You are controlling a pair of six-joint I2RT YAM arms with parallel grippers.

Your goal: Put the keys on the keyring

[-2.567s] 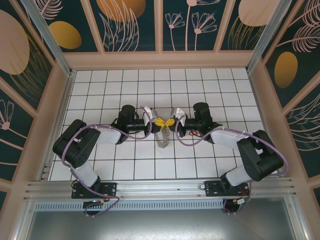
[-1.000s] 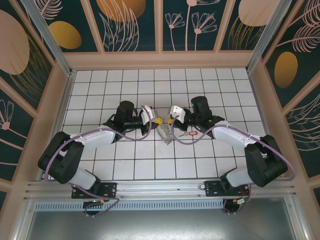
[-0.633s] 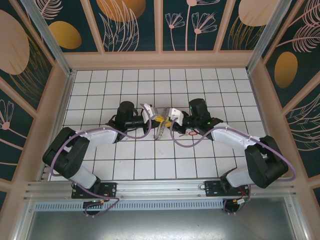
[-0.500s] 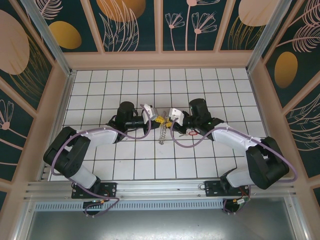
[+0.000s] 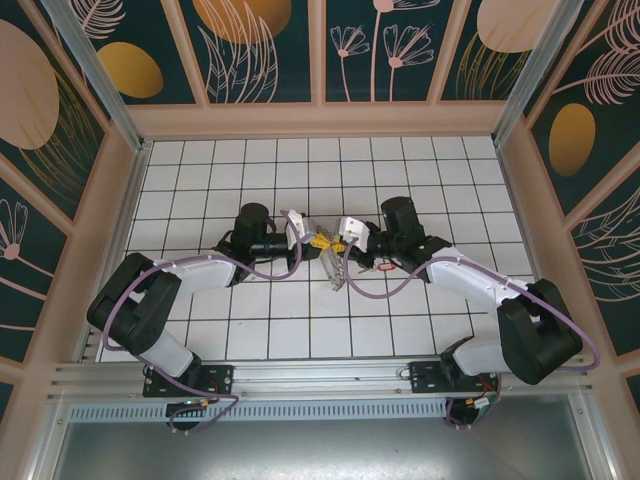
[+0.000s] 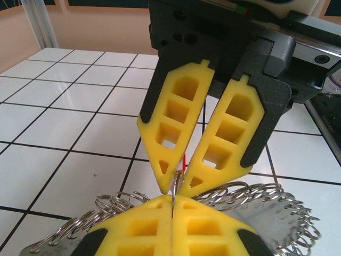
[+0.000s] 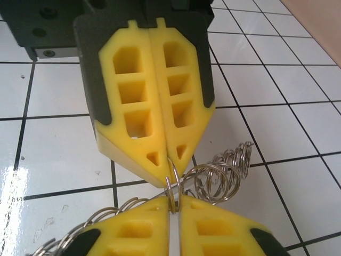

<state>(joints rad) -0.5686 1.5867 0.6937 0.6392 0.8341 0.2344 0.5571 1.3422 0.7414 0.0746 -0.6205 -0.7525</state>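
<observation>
My two grippers meet tip to tip over the middle of the table. The left gripper (image 5: pixel 318 241) (image 6: pixel 173 198) is shut on one small metal split ring (image 6: pixel 176 184) of the keyring (image 5: pixel 335 271). The right gripper (image 5: pixel 339 243) (image 7: pixel 175 205) pinches the same ring (image 7: pixel 171 186) from the other side, its pads a hair apart. The keyring's other rings hang below as a coil (image 7: pixel 221 173) (image 6: pixel 256 194). A key with a red tag (image 5: pixel 384 267) lies on the tiles beside the right wrist. A red sliver (image 6: pixel 184 160) shows behind the right fingers.
The white tiled table (image 5: pixel 270 330) has raised beige walls (image 5: pixel 318 118) on three sides and a metal rail (image 5: pixel 320 375) at the near edge. Purple cables (image 5: pixel 375 290) loop off both arms close to the keyring.
The grippers, apart a second ago, have come together tip to tip. The right jaws have narrowed onto the ring, and the hanging keyring has swung a little to the right.
</observation>
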